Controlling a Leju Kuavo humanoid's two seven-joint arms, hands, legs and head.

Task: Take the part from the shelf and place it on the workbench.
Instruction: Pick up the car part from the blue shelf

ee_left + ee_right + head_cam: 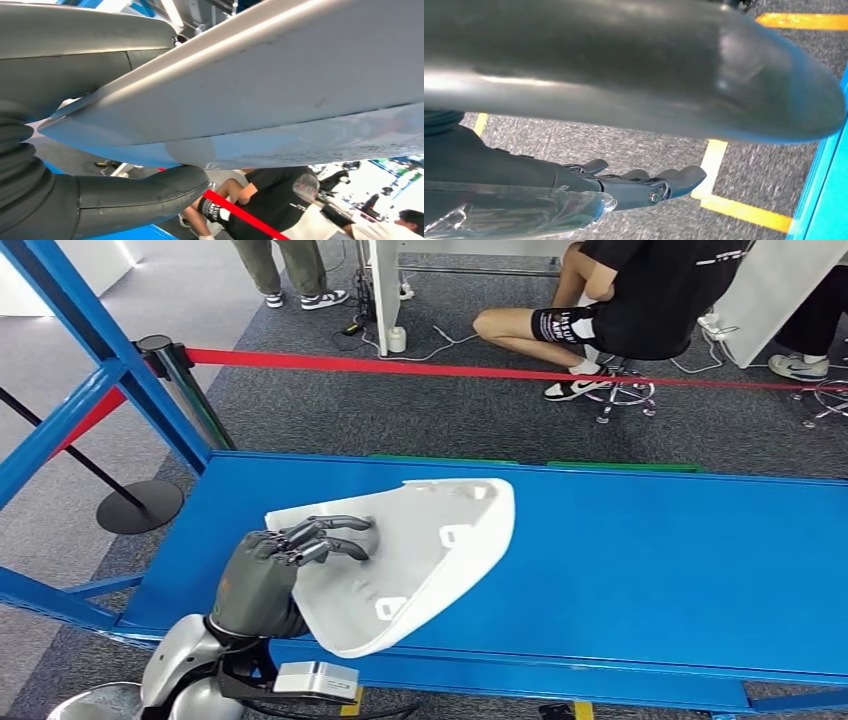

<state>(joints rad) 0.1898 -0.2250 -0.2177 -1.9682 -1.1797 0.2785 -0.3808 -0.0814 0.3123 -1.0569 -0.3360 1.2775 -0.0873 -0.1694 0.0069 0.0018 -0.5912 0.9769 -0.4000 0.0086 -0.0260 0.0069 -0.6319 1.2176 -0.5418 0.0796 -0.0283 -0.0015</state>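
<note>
Grey carpet runs behind a long blue shelf (620, 570), where a red barrier tape (400, 365) stretches between a black stanchion (165, 360) at ten o'clock and the far right. Beyond the tape, at one o'clock, a person in black (640, 300) sits on a wheeled stool, and another pair of legs in sneakers (300, 280) stands at eleven o'clock. A blue frame post (110, 360) slants up the left side.

Over the shelf's near-left portion, the robot's left hand (275, 570) grips the white moulded part (430, 550) by its left end, dark fingers (330, 535) curled over the upper face and the thumb (145, 197) pressed against the underside in the left wrist view. The part, a curved shell with small raised tabs, sits tilted, its lower lip overhanging the shelf's near edge at six o'clock; whether it touches the blue surface cannot be told.

In the right wrist view, the right hand (634, 187) hangs over carpet marked with yellow floor lines (744, 212), fingers (681, 180) loosely extended and holding nothing, beside a blue shelf edge (824, 200).
</note>
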